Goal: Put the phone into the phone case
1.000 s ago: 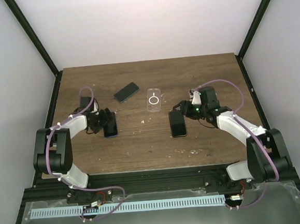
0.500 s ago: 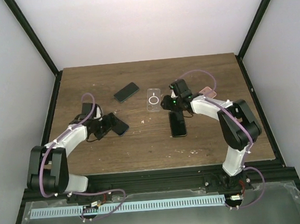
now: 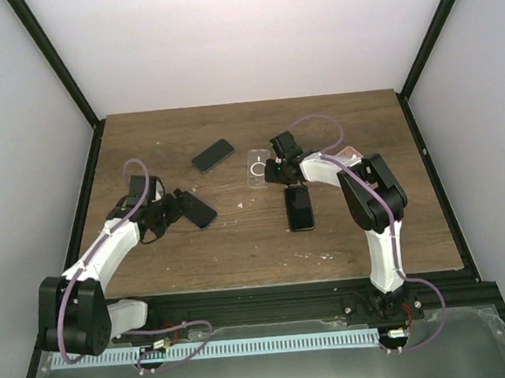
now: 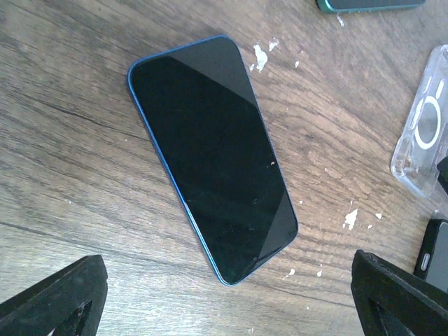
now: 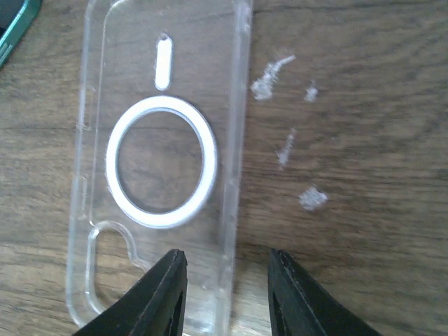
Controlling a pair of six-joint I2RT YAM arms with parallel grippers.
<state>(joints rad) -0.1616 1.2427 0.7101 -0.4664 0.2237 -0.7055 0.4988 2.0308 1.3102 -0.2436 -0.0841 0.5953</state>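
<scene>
A blue-edged phone [image 4: 210, 154] lies screen up and slanted on the wooden table [image 3: 239, 242]. Its near corner sits just ahead of my left gripper [image 4: 224, 308], which is open wide and holds nothing. From above, that gripper [image 3: 181, 209] is just left of the phone [image 3: 200, 213]. The clear phone case [image 5: 161, 161] with a white ring lies flat at centre back [image 3: 258, 167]. My right gripper [image 5: 227, 294] is open and narrow, straddling the case's right side wall without pinching it. One fingertip [image 5: 164, 294] is over the case, the other over bare wood.
A dark green phone [image 3: 213, 155] lies behind the blue one, left of the case. A black phone [image 3: 299, 208] lies just near of the right gripper [image 3: 271, 172]. A pink object [image 3: 351, 155] shows behind the right arm. White flecks mark the wood beside the case.
The right gripper swung left from beside the black phone to the case's right edge, its jaws narrowing. The blue phone turned from upright to slanted; the left arm shifted lower and left.
</scene>
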